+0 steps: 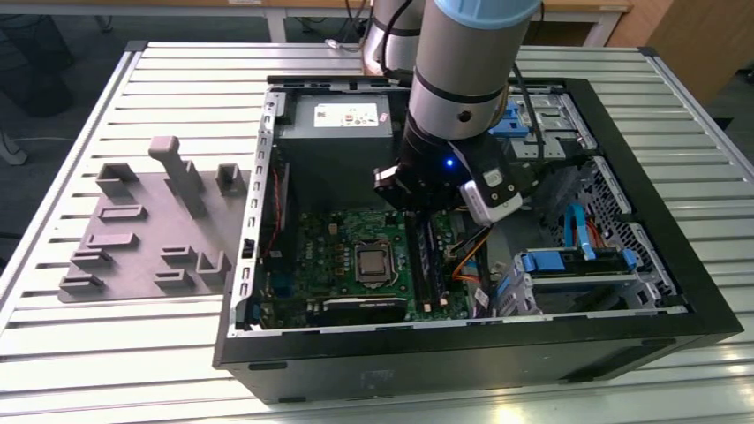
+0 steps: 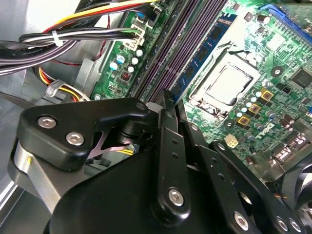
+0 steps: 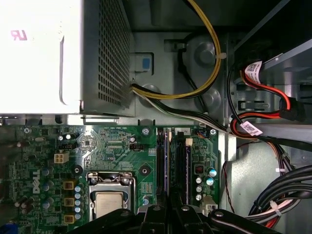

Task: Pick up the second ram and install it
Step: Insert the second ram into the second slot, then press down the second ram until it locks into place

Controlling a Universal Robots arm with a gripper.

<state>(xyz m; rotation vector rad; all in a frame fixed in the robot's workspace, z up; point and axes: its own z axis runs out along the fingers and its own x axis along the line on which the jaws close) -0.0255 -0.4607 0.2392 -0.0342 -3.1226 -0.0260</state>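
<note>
The second ram (image 2: 210,48) is a blue-green stick with dark chips, standing on edge in the memory slot nearest the processor socket (image 2: 226,84). In the first wrist view the second ram (image 3: 165,156) shows as a thin bluish strip running under my black fingers. My gripper (image 2: 174,100) sits low inside the open computer case, right over the slots (image 1: 426,256). Its fingers are drawn close together astride the stick's top edge. From the exterior view, my gripper (image 1: 415,205) hangs just above the motherboard (image 1: 330,256).
A grey fixture plate (image 1: 141,238) with blocks lies on the table at the exterior view's left. The power supply (image 3: 44,53) stands close by, and cable bundles (image 2: 73,34) run beside the slots. Blue drive brackets (image 1: 577,261) and the case walls (image 1: 471,340) hem in the arm.
</note>
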